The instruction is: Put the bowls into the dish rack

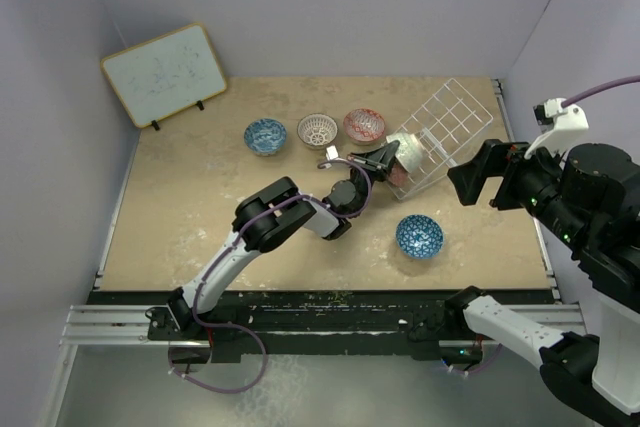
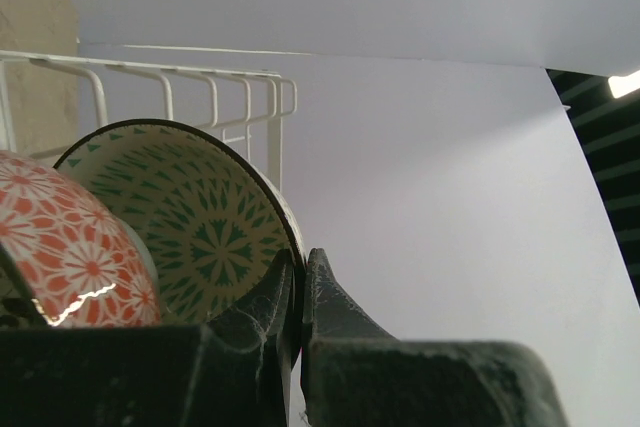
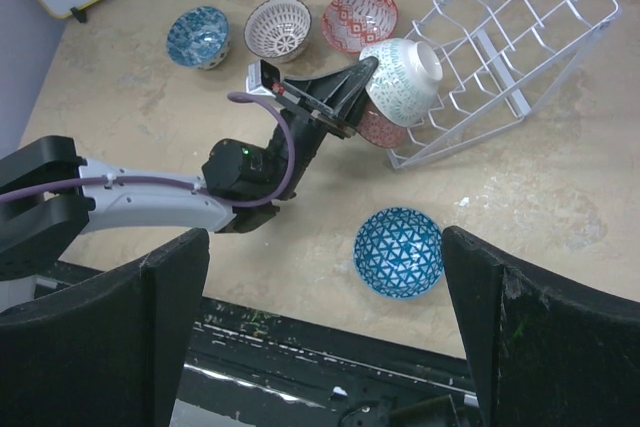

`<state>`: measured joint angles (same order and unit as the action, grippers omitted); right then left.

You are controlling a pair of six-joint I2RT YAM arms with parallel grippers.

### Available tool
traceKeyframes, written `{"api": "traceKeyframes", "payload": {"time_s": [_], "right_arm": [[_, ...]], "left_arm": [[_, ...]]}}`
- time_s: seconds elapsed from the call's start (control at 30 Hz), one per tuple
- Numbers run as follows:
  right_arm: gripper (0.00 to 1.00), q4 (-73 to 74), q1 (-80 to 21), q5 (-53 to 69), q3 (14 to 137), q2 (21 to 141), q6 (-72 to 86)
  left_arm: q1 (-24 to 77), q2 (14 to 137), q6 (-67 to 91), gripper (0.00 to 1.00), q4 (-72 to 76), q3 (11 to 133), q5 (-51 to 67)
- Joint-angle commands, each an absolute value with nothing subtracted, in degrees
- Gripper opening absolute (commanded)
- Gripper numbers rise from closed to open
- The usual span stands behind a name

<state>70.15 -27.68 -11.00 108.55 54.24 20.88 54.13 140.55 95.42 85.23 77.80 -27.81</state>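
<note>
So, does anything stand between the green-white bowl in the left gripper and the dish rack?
Only one thing: a red-patterned bowl sits at the near corner of the dish rack, close beside the green-white bowl, which the left gripper holds by its rim. The slots farther along look free.

Green-white bowl (image 2: pixel 195 212): lower rim was hidden behind left gripper (image 2: pixel 300 267). Orange-red bowl (image 2: pixel 65 247) was cut by left edge and gripper body. Dish rack (image 2: pixel 215 87) ran off left edge. Whiteboard (image 1: pixel 165 74) scribbles were too small to read.
</note>
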Motion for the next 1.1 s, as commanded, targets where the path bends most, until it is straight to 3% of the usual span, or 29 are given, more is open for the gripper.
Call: {"api": "traceKeyframes", "payload": {"time_s": [0.0, 0.4, 1.07], "right_arm": [[1.00, 68.1, -27.6, -11.2, 107.6, 54.9, 19.6], [1.00, 66.8, -27.6, -10.6, 106.1, 55.1, 19.8], [1.00, 66.3, -27.5, -9.8, 104.4, 54.3, 20.2]], "left_arm": [[54.0, 140.3, 97.8, 0.00, 94.5, 79.5, -28.8], [52.9, 137.7, 96.9, 0.00, 94.5, 74.9, -28.2], [52.8, 131.3, 98.1, 0.11, 87.0, 68.2, -27.3]]}}
